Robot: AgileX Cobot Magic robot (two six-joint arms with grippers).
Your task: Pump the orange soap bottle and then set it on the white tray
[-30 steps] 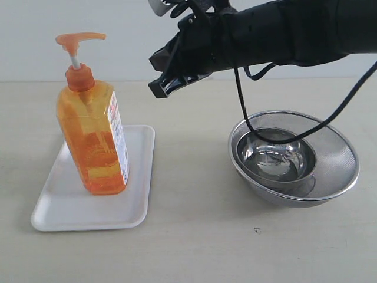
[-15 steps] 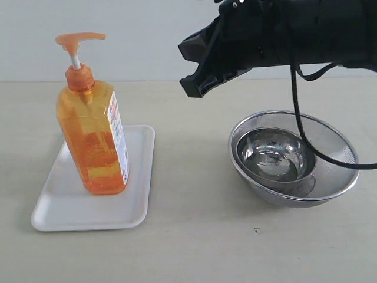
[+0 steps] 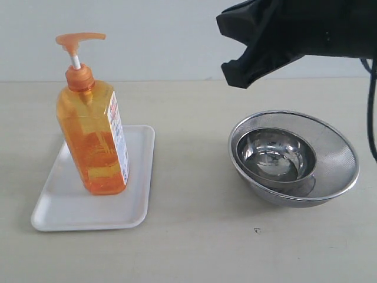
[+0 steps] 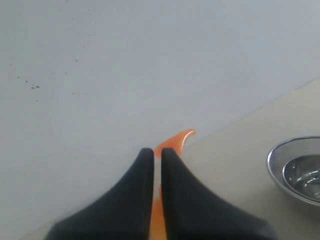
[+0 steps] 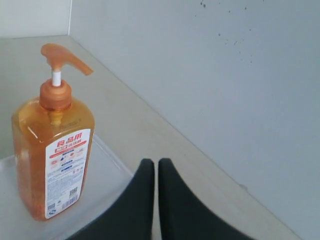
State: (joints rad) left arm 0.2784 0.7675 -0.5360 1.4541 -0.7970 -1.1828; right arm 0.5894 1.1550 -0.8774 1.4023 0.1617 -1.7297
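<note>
An orange soap bottle (image 3: pixel 94 135) stands upright on a white tray (image 3: pixel 140 154) at the left of a pale worktop (image 3: pixel 194 236), its base inside the rim near the tray's middle. Nothing touches it. Its pump head (image 3: pixel 79 39) sits raised on the white stem.

The right claw (image 5: pixel 151 167) hangs in the air, well apart from the bottle, with its black fingers drawn together to a thin slit and nothing between them. The left claw (image 4: pixel 156 152) is likewise pressed together and empty, with the tip of the pump showing beyond it.

Two steel bowls (image 3: pixel 333 171), one nested in the other, sit on the right.

The placing step looks done. Whether the pump was pressed cannot be told from these views. If it was, little seems left.
</note>
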